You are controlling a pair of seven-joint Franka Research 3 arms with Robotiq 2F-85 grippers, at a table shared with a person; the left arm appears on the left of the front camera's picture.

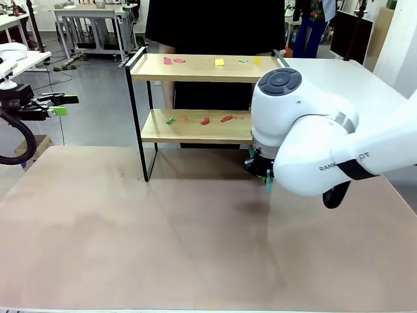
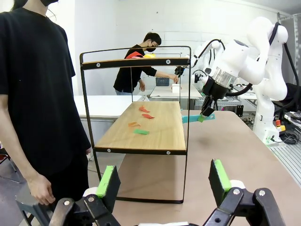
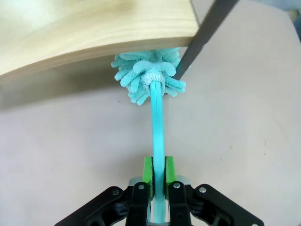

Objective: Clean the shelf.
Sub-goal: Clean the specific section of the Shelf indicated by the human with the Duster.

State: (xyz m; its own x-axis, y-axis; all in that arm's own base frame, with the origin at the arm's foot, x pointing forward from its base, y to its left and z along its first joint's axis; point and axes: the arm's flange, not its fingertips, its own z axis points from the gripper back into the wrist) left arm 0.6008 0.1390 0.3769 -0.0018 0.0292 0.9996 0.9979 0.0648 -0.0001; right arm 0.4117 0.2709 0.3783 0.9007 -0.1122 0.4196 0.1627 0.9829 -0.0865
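The shelf [image 1: 195, 69] stands at the table's far side, two wooden boards in a black frame. Small coloured scraps [image 1: 219, 62] lie on its top board and more scraps [image 1: 205, 120] on the lower one. My right gripper [image 3: 159, 175] is shut on the flat handle of a teal duster [image 3: 157, 120]. The duster's fluffy head [image 3: 148, 75] presses against the edge of the lower board [image 3: 94, 28], beside a black frame post [image 3: 207, 33]. In the front view the right gripper [image 1: 260, 171] hangs at the shelf's right end. My left gripper [image 1: 62, 104] stands open at the far left, away from the shelf [image 2: 155, 132].
A person in black [image 2: 37, 94] stands close behind the shelf, one hand [image 2: 40, 190] hanging down. The brown table [image 1: 163, 241] spreads wide in front of the shelf. My right arm's bulky body [image 1: 313, 137] covers the shelf's right end.
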